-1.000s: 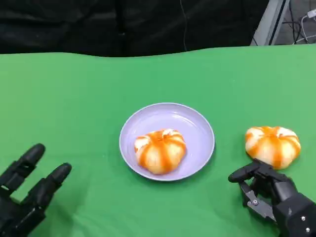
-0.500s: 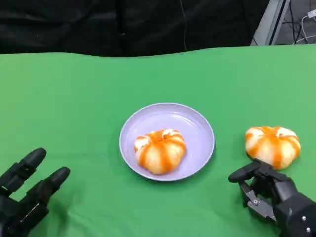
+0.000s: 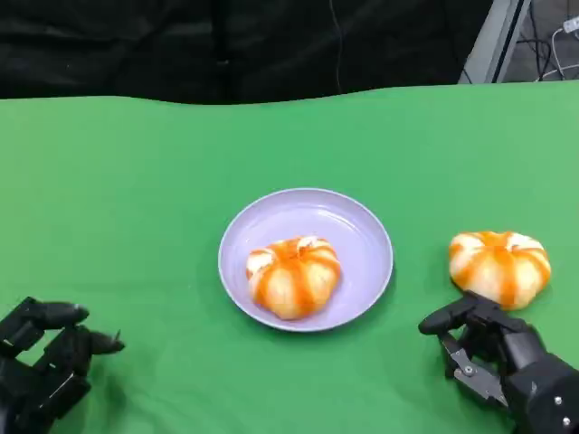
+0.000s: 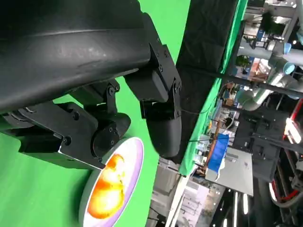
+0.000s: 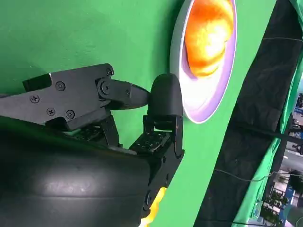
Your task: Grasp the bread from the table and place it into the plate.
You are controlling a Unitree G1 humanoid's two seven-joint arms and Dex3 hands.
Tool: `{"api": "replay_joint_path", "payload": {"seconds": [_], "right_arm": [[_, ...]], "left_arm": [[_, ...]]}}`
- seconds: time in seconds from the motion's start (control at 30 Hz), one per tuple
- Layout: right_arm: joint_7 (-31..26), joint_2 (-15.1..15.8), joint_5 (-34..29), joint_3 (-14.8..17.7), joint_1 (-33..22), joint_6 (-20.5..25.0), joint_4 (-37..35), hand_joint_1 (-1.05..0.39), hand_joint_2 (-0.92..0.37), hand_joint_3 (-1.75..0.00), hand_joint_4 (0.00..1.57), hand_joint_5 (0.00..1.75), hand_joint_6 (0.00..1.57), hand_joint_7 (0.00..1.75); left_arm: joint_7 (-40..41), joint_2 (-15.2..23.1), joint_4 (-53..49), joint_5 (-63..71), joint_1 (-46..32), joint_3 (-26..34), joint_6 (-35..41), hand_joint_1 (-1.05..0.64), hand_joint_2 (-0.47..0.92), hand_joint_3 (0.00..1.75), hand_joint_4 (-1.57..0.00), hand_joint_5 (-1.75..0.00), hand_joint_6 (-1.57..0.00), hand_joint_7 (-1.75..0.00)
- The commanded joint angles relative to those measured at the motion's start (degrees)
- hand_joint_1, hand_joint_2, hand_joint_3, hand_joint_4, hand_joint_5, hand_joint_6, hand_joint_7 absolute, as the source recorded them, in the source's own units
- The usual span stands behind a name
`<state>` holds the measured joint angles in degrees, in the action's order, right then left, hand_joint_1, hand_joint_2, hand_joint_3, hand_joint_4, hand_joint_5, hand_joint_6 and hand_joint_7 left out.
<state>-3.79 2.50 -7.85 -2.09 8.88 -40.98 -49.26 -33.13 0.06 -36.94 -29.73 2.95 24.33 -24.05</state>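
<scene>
Head view: 2nd bread (image 3: 499, 265) beside plate (image 3: 360, 226).

Green table (image 3: 136, 181) with plate (image 3: 357, 226), loose bread (image 3: 499, 266)

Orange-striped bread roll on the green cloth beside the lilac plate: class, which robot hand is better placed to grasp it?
The right hand. It sits just in front of the orange-striped bread roll on the table, while the left hand lies to the left of the lilac plate, fingers curled.

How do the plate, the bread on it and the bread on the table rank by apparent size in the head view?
1. Plate, clearly largest.
2. Bread on the plate and bread on the table: look alike, unranked.
</scene>
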Motion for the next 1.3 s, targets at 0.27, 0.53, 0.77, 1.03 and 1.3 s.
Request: {"api": "replay_joint_path", "payload": {"seconds": [0.27,0.53,0.77,1.03,1.3], "right_arm": [[0.4,0.91,0.53,0.97,-0.7,0.96,-0.88,-0.31,-0.92,-0.42,0.67,1.75,0.74,1.19],[0.7,1.0,0.46,1.08,-0.69,0.95,-1.0,-0.31,-0.92,-0.42,0.67,1.75,0.73,1.19],[0.92,0.94,0.56,1.27,-0.71,0.71,-0.9,-0.31,-0.92,-0.42,0.67,1.75,0.73,1.19],[0.67,1.11,0.22,1.37,-0.78,0.54,-0.87,-0.29,-0.92,-0.42,0.67,1.75,0.73,1.19],[0.7,0.97,0.33,1.53,-0.76,0.78,-0.85,-0.3,-0.92,-0.42,0.67,1.75,0.74,1.19]], "left_arm": [[0.24,1.01,0.32,0.24,0.07,-0.06,-0.14,0.07,0.7,1.1,-0.89,-1.71,-0.81,-1.48],[0.91,0.75,1.32,0.3,-0.27,-0.22,0.19,0.07,0.7,1.09,-0.88,-1.71,-0.8,-1.48],[0.39,0.88,0.68,0.04,-0.01,-0.04,0.02,0.07,0.7,1.1,-0.87,-1.72,-0.8,-1.47],[0.17,0.93,0.62,-0.27,-0.05,0.17,0.04,0.07,0.7,1.1,-0.87,-1.73,-0.79,-1.49],[0.16,1.0,0.6,-0.19,-0.05,0.17,-0.14,0.07,0.71,1.09,-0.86,-1.74,-0.79,-1.49]]}}
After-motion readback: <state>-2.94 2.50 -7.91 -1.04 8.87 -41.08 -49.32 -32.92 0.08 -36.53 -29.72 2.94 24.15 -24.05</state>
